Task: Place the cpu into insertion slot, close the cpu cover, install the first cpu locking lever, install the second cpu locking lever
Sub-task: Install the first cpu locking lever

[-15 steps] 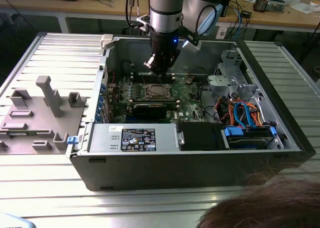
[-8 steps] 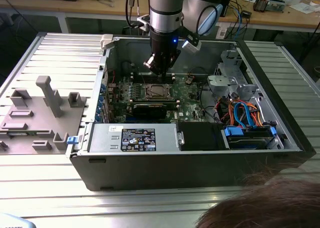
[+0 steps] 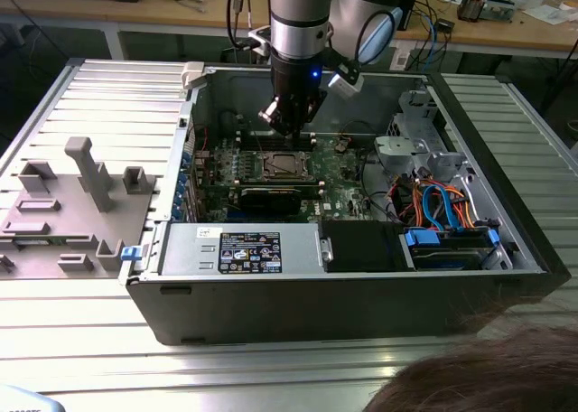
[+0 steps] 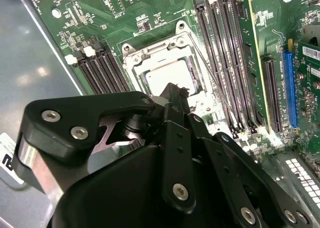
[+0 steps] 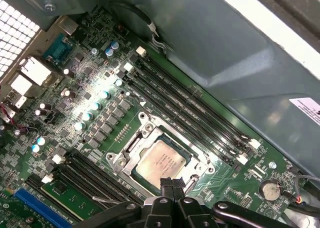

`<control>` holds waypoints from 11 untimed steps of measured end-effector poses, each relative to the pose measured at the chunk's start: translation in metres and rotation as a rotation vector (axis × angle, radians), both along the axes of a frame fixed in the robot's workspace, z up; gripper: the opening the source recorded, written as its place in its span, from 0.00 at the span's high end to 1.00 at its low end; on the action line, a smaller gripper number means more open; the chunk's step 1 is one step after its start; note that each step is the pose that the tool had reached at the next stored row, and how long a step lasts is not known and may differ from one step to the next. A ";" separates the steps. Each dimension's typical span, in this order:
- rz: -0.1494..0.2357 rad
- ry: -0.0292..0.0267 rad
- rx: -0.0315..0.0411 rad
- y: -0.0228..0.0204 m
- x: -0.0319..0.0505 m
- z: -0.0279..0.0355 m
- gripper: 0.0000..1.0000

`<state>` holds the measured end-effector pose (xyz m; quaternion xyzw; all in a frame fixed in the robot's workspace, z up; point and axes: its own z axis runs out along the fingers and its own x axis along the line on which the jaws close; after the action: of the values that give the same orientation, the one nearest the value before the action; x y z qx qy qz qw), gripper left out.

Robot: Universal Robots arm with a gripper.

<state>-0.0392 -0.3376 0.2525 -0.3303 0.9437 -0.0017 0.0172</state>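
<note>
Open computer case, lying across the middle of the exterior view, is holding a green motherboard. Orange and blue cables are bunching in its bay at the exterior view's right. The socket is holding the cpu, and the cpu cover is lying flat around it, framing its silvery top. The gripper is hanging at the socket's edge with its fingers drawn narrow, tip against tip; contact cannot be told.

Ribbed metal table near and at both sides. Wooden bench along far edge, cluttered. Light even, bright.
</note>
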 end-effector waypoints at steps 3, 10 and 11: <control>-0.012 0.0000 0.0000 0.0000 0.0000 0.0000 0.89; -0.042 0.0000 0.0000 0.0000 0.0000 0.0000 0.89; -0.045 0.0000 0.0000 0.0000 0.0000 0.0000 0.89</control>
<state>-0.0392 -0.3376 0.2525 -0.3090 0.9509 -0.0020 0.0171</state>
